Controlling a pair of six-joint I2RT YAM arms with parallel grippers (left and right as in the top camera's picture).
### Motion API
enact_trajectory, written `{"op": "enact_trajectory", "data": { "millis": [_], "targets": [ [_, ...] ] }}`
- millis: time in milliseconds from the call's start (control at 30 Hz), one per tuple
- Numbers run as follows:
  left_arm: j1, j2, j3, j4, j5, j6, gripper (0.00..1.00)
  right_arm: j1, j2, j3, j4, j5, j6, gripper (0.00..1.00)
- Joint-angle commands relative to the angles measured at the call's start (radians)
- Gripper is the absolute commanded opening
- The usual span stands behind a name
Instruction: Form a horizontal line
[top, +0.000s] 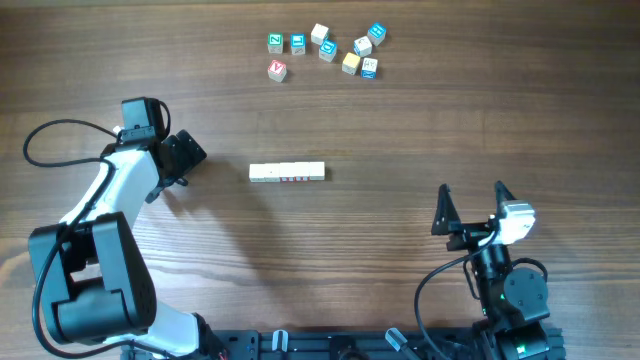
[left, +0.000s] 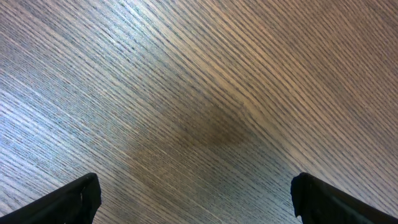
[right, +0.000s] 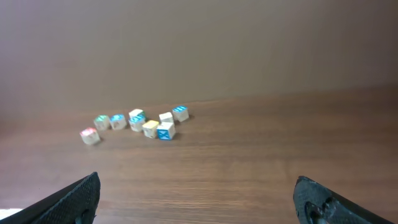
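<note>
The horizontal line (top: 287, 172) is a straight row of small whitish cubes touching side to side, with faint red marks on top, at the table's middle in the overhead view. My left gripper (top: 190, 158) is open and empty, to the left of the row and apart from it; its wrist view (left: 196, 199) shows only bare wood between the fingers. My right gripper (top: 471, 205) is open and empty at the front right, far from the row; its fingertips frame bare wood in its wrist view (right: 198, 199). The row is hidden from the left wrist view; just its white end shows at the lower left edge of the right one.
A loose cluster of colourful cubes (top: 325, 49) lies at the table's far edge, also in the right wrist view (right: 137, 123). A single red-faced cube (top: 277, 70) sits at its left, nearest the row. Black cables loop by both arm bases.
</note>
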Motion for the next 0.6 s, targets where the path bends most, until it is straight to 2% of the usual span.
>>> {"op": "enact_trajectory", "data": {
  "millis": [0, 500, 567],
  "targets": [
    [0.006, 0.003, -0.006, 0.003, -0.006, -0.01, 1.0, -0.006, -0.005, -0.001, 0.004, 0.013, -0.113, 1.0],
    [0.006, 0.003, -0.006, 0.003, -0.006, -0.01, 1.0, -0.006, -0.007, -0.001, 0.004, 0.013, -0.113, 1.0],
    [0.006, 0.003, -0.006, 0.003, -0.006, -0.01, 1.0, -0.006, -0.048, 0.0, 0.011, 0.013, -0.113, 1.0]
  ]
}}
